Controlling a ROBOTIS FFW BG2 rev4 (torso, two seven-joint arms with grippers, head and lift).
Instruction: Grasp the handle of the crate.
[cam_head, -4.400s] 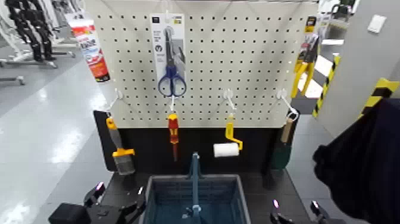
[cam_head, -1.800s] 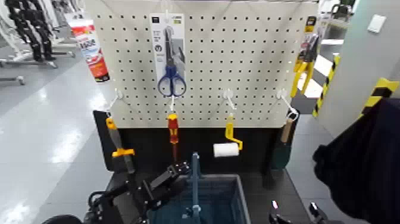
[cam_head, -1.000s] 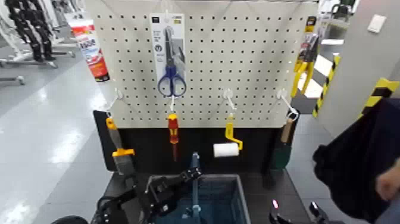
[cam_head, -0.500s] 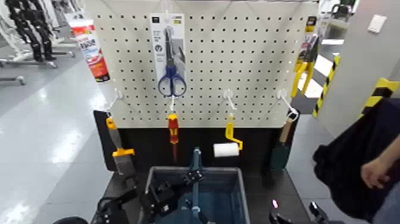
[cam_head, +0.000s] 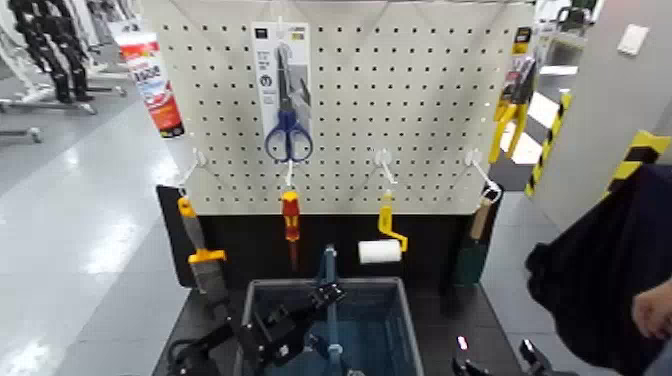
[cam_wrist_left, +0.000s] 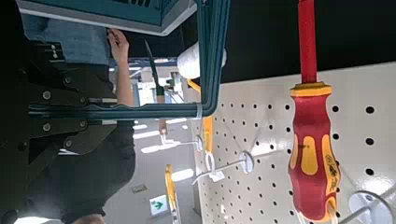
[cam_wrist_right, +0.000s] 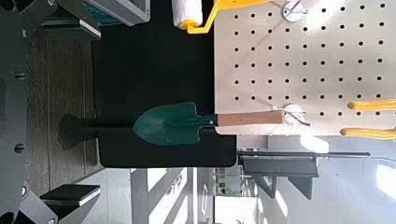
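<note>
The blue-grey slatted crate (cam_head: 400, 320) sits low in the middle of the head view, below the pegboard. Its dark teal handle (cam_head: 328, 265) stands up as a narrow bar over the middle. My left gripper (cam_head: 326, 296) reaches in from the left and is shut on the handle partway up. In the left wrist view the handle (cam_wrist_left: 213, 56) runs between the dark fingers (cam_wrist_left: 65, 93), with the crate's rim (cam_wrist_left: 112, 11) beside it. My right gripper (cam_head: 492, 352) is parked, open and empty, at the bottom right.
The pegboard (cam_head: 420, 110) behind holds a scissors pack (cam_head: 283, 95), a red-and-yellow screwdriver (cam_head: 291, 225), a yellow paint roller (cam_head: 385, 240), a green trowel (cam_head: 472, 250), a brush (cam_head: 200, 255) and a sealant tube (cam_head: 150, 75). A person in dark clothes (cam_head: 600, 270) stands right.
My left gripper came up from the crate's left side to the handle and closed on it. The crate's rim has risen a little. The person's hand appeared at the right.
</note>
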